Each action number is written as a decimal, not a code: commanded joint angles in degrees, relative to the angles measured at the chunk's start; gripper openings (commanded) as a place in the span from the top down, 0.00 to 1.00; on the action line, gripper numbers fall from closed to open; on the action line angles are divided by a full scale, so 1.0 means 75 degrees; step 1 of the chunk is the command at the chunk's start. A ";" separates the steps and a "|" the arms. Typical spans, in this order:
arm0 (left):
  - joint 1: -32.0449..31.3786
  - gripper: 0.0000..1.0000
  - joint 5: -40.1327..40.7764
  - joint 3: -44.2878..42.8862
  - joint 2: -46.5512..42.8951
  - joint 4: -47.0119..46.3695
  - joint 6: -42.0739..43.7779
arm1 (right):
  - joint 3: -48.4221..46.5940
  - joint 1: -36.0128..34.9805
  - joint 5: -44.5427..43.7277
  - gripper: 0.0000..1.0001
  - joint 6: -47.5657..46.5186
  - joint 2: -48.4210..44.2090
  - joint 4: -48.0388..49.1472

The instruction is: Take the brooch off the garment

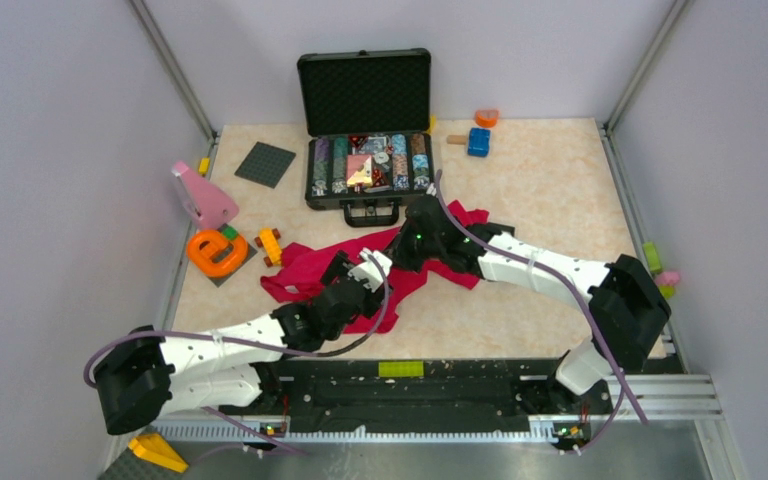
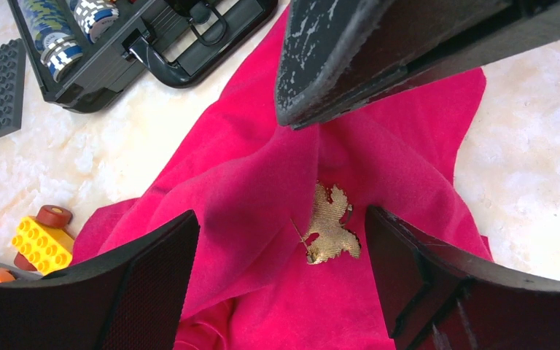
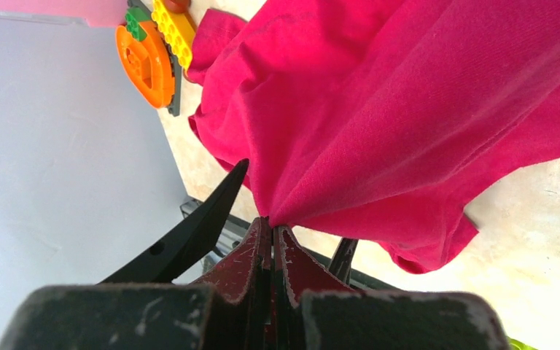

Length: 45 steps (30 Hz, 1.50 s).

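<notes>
The magenta garment (image 1: 300, 272) lies rumpled in the middle of the table (image 1: 540, 190), stretching from near the left edge toward the centre, just in front of the open black case (image 1: 365, 130) of poker chips that stands by the far edge. The right gripper (image 3: 273, 226) has its 2 fingers pressed together on a fold of the cloth, and the fabric fans out in pleats from that pinch point. In the left wrist view the brooch (image 2: 330, 233) shows as a small golden, lacy ornament with a thin pin at its lower left, sitting on the garment in a hollow just beside a raised ridge of cloth. The left gripper (image 2: 281, 219) hangs above it with its fingers spread wide, 1 on each side of the brooch, and nothing is held between them; whether the fingertips touch the cloth cannot be told. The right gripper's dark finger fills the top of that view, above the brooch. Near the left edge of the table sit an orange ring toy (image 1: 215, 250) and a yellow brick (image 1: 270, 245), both close to the cloth's left end.
</notes>
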<state>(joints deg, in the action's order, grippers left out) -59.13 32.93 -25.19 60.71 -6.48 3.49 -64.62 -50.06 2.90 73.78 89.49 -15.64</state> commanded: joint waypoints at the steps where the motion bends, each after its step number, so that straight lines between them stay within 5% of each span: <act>1: 0.0050 0.18 -0.0167 -0.0413 0.0109 -0.0309 0.0153 | -0.0270 0.0103 0.0033 1.00 0.0138 -0.0186 0.0296; 7: 0.0227 0.53 -0.0032 -0.0535 -0.0078 0.0186 0.0007 | -0.0022 0.0267 -0.0159 1.00 0.0054 -0.0424 0.0206; 17: 0.0436 0.63 -0.1845 -0.2047 0.0185 0.2973 -0.0720 | -0.0276 0.0616 -0.0302 0.96 -0.1956 -0.0332 0.0202; 23: 0.0871 0.92 -0.2341 -0.2428 0.0366 0.3171 -0.0676 | -0.0158 0.0860 0.0582 0.93 -0.2765 -0.0114 0.0629; 25: 0.0888 0.82 -0.2362 -0.2472 0.0409 0.3151 -0.0648 | -0.0081 0.0932 0.0744 0.89 -0.2949 -0.0078 0.0735; 28: 0.0877 0.17 -0.2687 -0.2362 0.0530 0.2964 -0.0367 | -0.0033 0.1015 0.0821 0.75 -0.3130 -0.0054 0.0733; 29: 0.0877 0.07 -0.2726 -0.2312 0.0610 0.2849 -0.0369 | 0.0007 0.1059 0.0899 0.74 -0.3108 -0.0044 0.0794; 34: 0.0865 0.02 -0.2559 -0.1867 0.1018 0.1808 -0.0187 | 0.0129 0.1233 0.1188 0.84 -0.2784 0.0027 0.0971; 40: 0.0887 0.09 -0.2465 -0.1950 0.1507 0.1667 -0.0086 | 0.0386 0.1321 0.0977 0.63 -0.3325 -0.0249 0.0504; 45: 0.0970 0.07 -0.2928 -0.2319 0.2234 0.2016 -0.0022 | 0.1831 0.1708 0.0928 0.62 -0.3498 -0.1150 0.1208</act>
<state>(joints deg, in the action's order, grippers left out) -52.25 13.23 -40.01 74.13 9.65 1.91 -58.02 -40.07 10.22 49.52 87.18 -10.11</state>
